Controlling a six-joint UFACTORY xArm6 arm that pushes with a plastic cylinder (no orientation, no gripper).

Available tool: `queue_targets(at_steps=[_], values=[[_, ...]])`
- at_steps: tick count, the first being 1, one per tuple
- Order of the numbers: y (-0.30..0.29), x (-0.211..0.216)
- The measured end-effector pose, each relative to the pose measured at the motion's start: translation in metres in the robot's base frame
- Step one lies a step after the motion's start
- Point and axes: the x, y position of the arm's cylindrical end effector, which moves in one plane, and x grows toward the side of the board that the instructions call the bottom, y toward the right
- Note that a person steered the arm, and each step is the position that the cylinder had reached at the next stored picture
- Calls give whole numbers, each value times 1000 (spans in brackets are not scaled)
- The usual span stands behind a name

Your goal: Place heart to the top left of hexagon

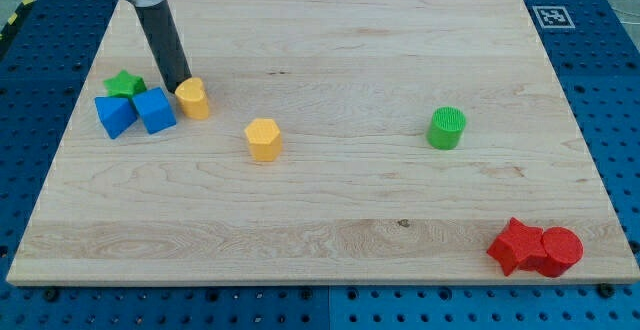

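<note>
— Left edge of the board (330, 30) first?

— Crowded there. Green star (124, 82) near the left edge, with two blue blocks at its 6 o'clock: a blue block (114, 115) and a blue cube (154, 109), side by side and seemingly touching. Little room between these and the left edge.

— And my tip (181, 83)?

— Just at 3 o'clock of the star, right against the heart (193, 98) at the heart's 10 o'clock; actual contact hard to tell. Plain dark rod, leaning up toward 11 o'clock and out of the top of the view. No jaws on it, so apart or together does not apply; clamped on nothing.

— Look of the heart?

— Yellow, small, upright, lobes faintly notched on top. Just beside the cube, at the cube's 2 o'clock, close to touching.

— Relative to the hexagon (263, 138)?

— At the hexagon's 10 o'clock, near but clearly apart, bare wood between. Hexagon also yellow, flat-sided.

— Open room?

— Plenty. Wide bare wood from 12 to 3 o'clock of the heart, all the way to the top edge. Clear ground at 6 o'clock of the hexagon too.

— Further right?

— Green cylinder (447, 128), alone, well apart from everything. Then, at the 5 o'clock corner of the board, a red star (514, 245) touching a red cylinder (560, 250), both close to the bottom and right edges.
</note>
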Motion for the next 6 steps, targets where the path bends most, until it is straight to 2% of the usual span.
queue_targets(at_steps=[3,6], values=[[11,36],[68,40]])
